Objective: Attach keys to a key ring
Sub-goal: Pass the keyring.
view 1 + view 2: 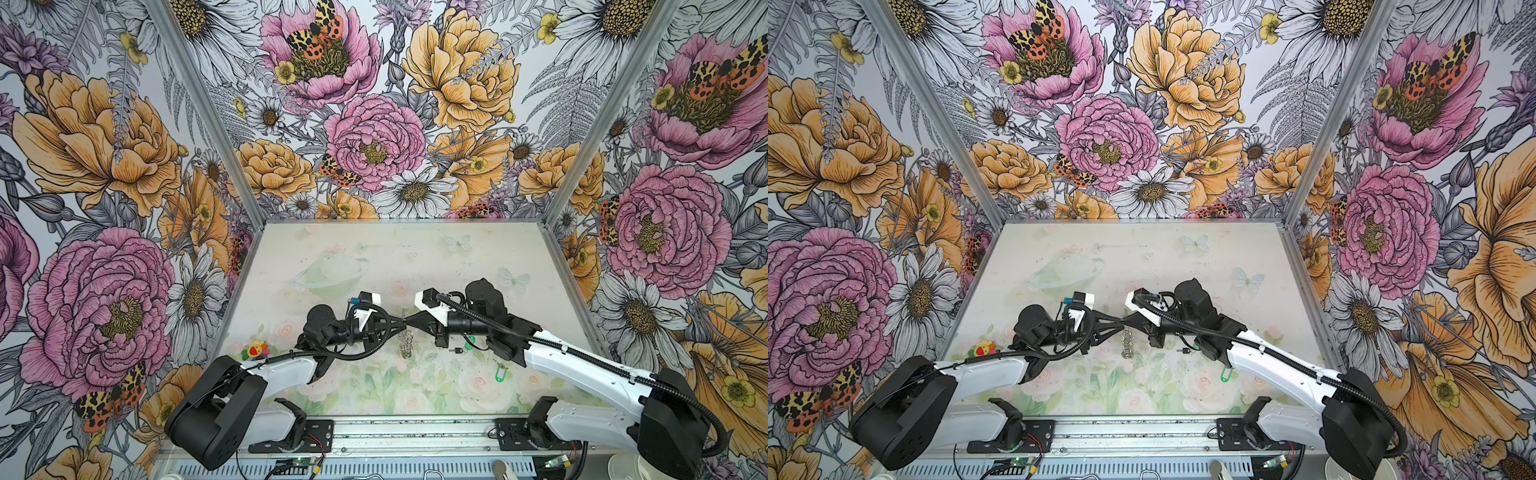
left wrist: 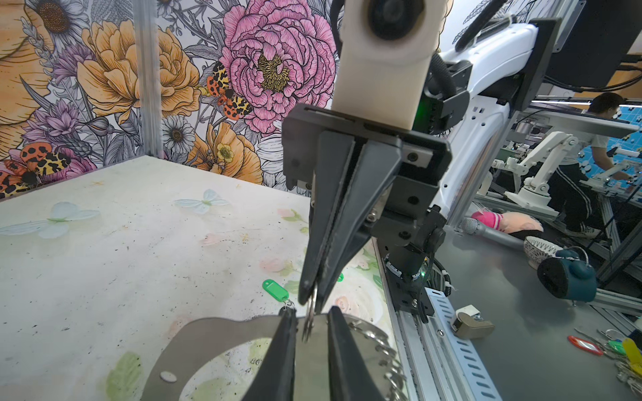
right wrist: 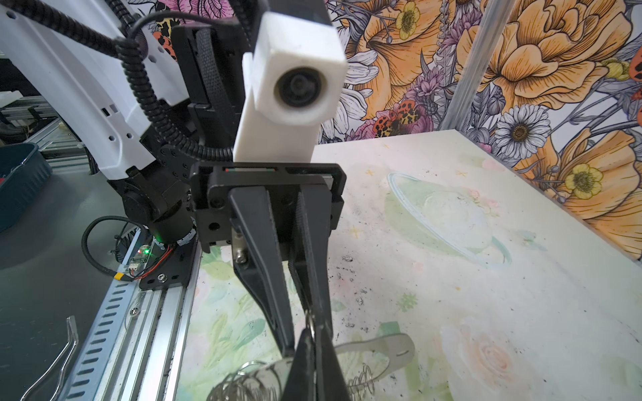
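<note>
The key ring [image 2: 215, 333], a flat grey horseshoe plate edged with silver wire rings [image 2: 385, 347], hangs under the two grippers, which meet mid-table in both top views. My right gripper [image 3: 311, 330] is shut on one wire ring [image 3: 310, 323] of it. My left gripper [image 2: 312, 312] stands narrowly open, one finger [image 2: 288, 347] on each side of that ring, with gaps showing. Two keys lie on the table under the right arm: a green tag [image 1: 468, 343] with its dark key [image 1: 457, 350], and a second green tag [image 1: 500, 377].
A small colourful toy [image 1: 255, 349] lies at the table's left edge. Floral walls close three sides, and an aluminium rail [image 1: 415, 432] runs along the front. Beyond the rail lie a blue clock [image 2: 566, 277] and a red tag [image 2: 585, 345].
</note>
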Robot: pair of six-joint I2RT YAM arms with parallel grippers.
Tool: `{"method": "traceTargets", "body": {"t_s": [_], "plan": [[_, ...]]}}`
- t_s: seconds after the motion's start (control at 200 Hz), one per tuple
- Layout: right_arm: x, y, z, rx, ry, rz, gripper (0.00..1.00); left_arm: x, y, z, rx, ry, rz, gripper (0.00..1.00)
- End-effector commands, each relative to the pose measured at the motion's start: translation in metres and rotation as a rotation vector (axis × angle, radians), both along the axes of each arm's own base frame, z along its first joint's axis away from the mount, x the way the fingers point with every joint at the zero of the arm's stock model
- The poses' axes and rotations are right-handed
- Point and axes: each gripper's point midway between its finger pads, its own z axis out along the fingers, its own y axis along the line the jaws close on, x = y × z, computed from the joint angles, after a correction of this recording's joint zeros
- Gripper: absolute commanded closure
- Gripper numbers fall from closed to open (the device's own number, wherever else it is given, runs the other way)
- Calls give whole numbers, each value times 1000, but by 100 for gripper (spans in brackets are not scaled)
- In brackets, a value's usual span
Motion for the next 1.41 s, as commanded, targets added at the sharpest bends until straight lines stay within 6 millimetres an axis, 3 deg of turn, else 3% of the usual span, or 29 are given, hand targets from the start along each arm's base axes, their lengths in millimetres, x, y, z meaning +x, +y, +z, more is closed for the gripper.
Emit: {"method": "traceTargets", "body": {"t_s": [0.0,0.385,0.55,0.636,0.786,0.866,1.001,1.111,1.401], "plan": [[0,5,21,62,-31,28,100,-5,-3,13,-22,-67,-35,84],[0,7,15,50,-18,36,100,-4,-2,14,-4,-83,-14,100],[4,1,15,24,-31,-2,100,2,-2,9,58,-108,44,100],[9,-9,16,6,-51,-46,81,2,-4,2,108,-127,66,100],[15,-31,21,6,-73,-104,61,-3,-7,-3,164,-157,62,100],[9,-33,20,14,-72,-73,54,-6,-8,-5,180,-165,45,100],[-9,-28,15,12,-89,56,54,-8,-12,-14,237,-169,27,100],[-18,-26,12,11,-92,122,62,-10,-13,-15,253,-173,18,100],[-11,-23,-4,-48,-48,108,74,-10,-14,-19,282,-164,6,100]]}}
